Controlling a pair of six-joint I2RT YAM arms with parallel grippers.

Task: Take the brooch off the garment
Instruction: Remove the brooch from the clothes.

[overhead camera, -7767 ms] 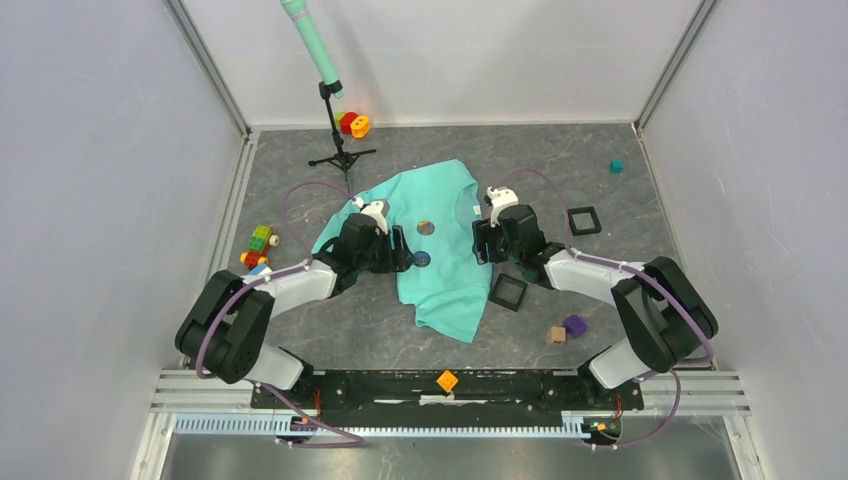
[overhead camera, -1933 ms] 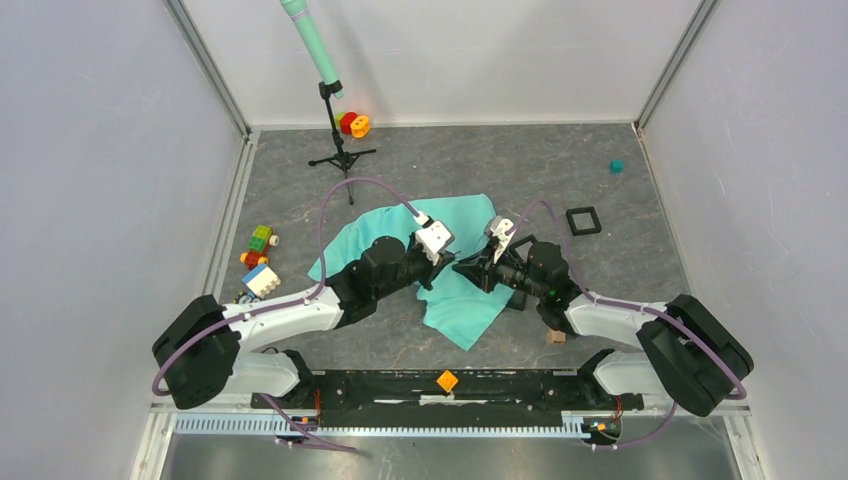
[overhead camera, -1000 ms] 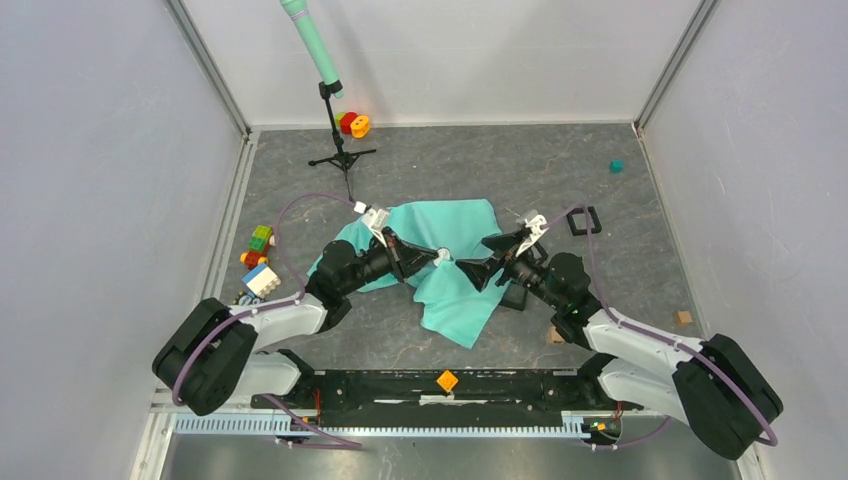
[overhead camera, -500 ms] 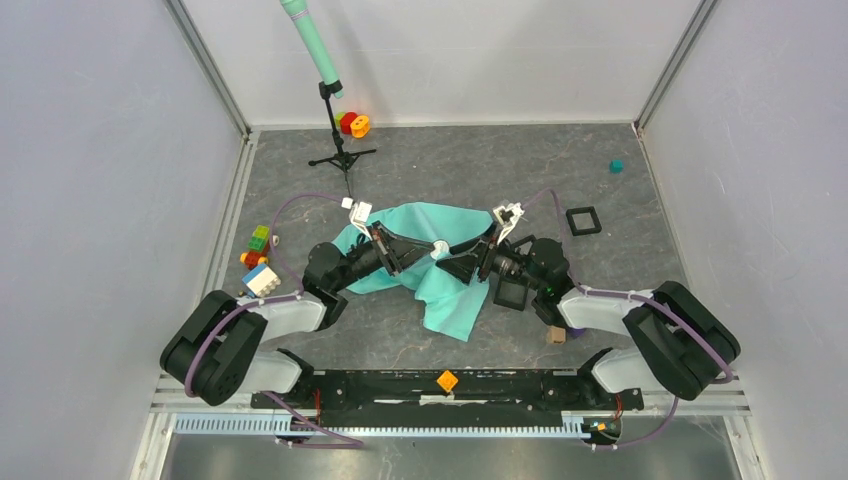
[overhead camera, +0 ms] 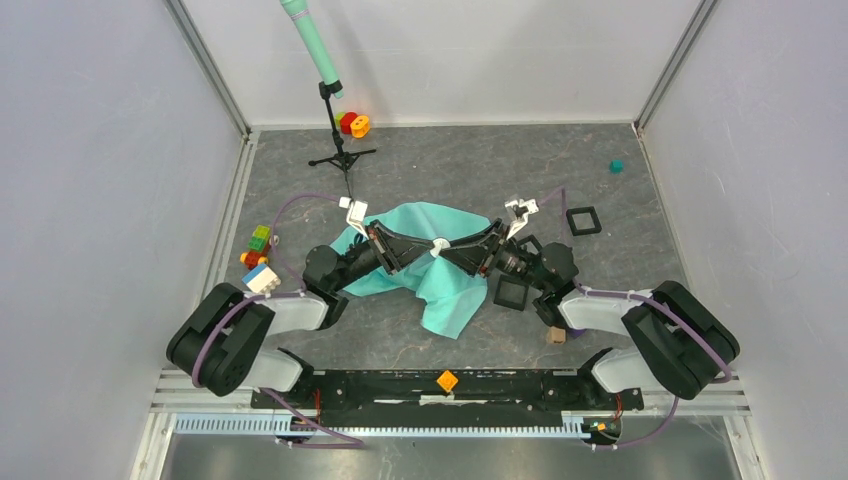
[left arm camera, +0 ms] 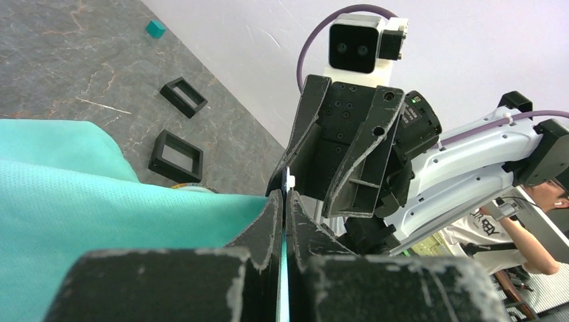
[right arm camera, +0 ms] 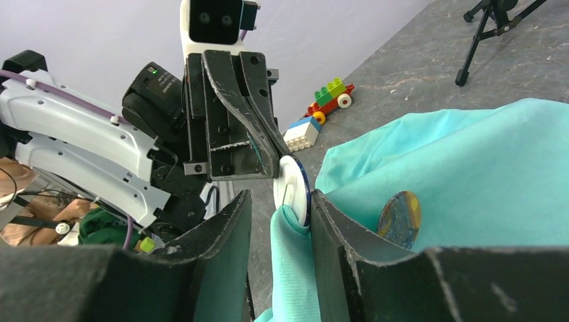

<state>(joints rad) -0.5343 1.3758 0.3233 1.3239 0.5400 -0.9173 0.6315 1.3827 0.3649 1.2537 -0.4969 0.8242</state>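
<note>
Top external view: both arms reach forward well above the table with their forearms angled inward. The tools meet tip to tip on the near side of the tripod stand (overhead camera: 335,150), a little to its right. The left gripper (overhead camera: 429,247) comes in from the tripod's side and the right gripper (overhead camera: 446,251) from the opposite side.

The left gripper's fingers are pressed together on the top edge of the brooch (right arm camera: 292,191). A sliver of turquoise cloth shows between them in the left wrist view. The right gripper's fingers stand partly apart, straddling the brooch and the fold of cloth hanging under it. One finger touches the disc's rim and the other is clear of it, so nothing is clamped there.

The garment (overhead camera: 455,295) lies crumpled nearer than the tripod and is drawn up to a peak at the brooch. Its long axis runs from under the left forearm across toward the right arm, and one flap trails toward the arm bases. It is soft, creased, turquoise-green cloth.

The brooch is a small round disc standing on edge. Its white face is turned to the right wrist camera, and a blue edge sits by one of the right gripper's fingers. A mottled blue-and-yellow badge (right arm camera: 399,211) sits on the cloth just beside it.
</note>
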